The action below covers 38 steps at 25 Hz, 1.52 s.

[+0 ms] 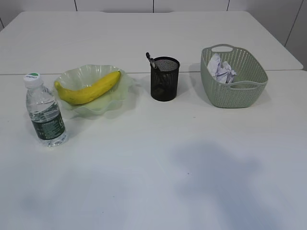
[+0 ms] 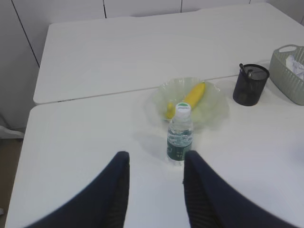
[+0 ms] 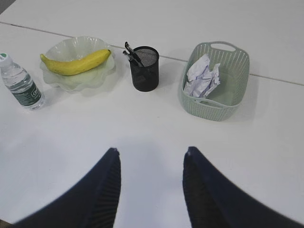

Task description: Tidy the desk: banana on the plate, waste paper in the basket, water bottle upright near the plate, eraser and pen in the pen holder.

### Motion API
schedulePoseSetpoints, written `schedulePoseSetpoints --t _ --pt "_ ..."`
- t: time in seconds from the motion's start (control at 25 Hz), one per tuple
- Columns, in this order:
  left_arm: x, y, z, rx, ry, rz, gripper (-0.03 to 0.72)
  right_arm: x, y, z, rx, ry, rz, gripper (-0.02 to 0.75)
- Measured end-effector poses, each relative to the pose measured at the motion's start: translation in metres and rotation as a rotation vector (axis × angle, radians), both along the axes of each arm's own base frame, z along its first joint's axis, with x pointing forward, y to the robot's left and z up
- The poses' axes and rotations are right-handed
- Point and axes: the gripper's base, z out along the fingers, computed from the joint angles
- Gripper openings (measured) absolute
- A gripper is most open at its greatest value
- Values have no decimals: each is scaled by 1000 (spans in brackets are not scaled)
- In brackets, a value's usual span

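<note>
A yellow banana [image 1: 88, 89] lies on the pale green plate [image 1: 113, 97]. A water bottle [image 1: 44, 112] stands upright left of the plate. A black mesh pen holder [image 1: 164, 79] holds a pen [image 1: 151, 61]; the eraser is hidden. Crumpled waste paper [image 1: 221, 69] lies in the green basket [image 1: 249, 86]. My left gripper [image 2: 156, 157] is open and empty, high above the table and well back from the bottle [image 2: 180, 134]. My right gripper [image 3: 150, 153] is open and empty, well back from the holder [image 3: 145, 70] and basket [image 3: 230, 99]. Neither gripper shows in the exterior view.
The white table has a seam [image 1: 249, 71] running behind the objects, with a second table surface beyond. Its left edge [image 2: 26, 137] shows in the left wrist view, with a wall beside it.
</note>
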Motion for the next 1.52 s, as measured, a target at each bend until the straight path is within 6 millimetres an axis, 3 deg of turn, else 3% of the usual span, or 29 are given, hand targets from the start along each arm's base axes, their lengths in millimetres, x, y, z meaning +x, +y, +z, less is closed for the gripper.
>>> schedulePoseSetpoints --t 0.16,0.28,0.56,0.76,0.92,1.04,1.24,1.52 --pt "-15 7 -5 -36 7 -13 274 -38 -3 -15 -4 -65 0 325" --pt "-24 10 -17 -60 8 -37 276 -55 -4 -28 -9 -79 -4 325" --pt "-40 13 -77 -81 62 -83 277 -83 -6 -63 -14 -73 -4 324" --pt "-44 7 -120 -112 130 -144 285 -106 -8 -100 -26 -69 -9 324" --pt "-40 1 -141 -90 194 -181 368 -127 -13 -122 -58 -102 -33 323" --pt "-38 -2 -147 -74 217 -194 436 -144 -17 -135 -82 -148 -55 323" --pt "-36 -7 -157 -11 241 -252 461 -157 -19 -155 -90 -187 -66 323" --pt "-37 -18 -157 18 203 -402 465 -150 -18 -175 -92 -132 -60 323"
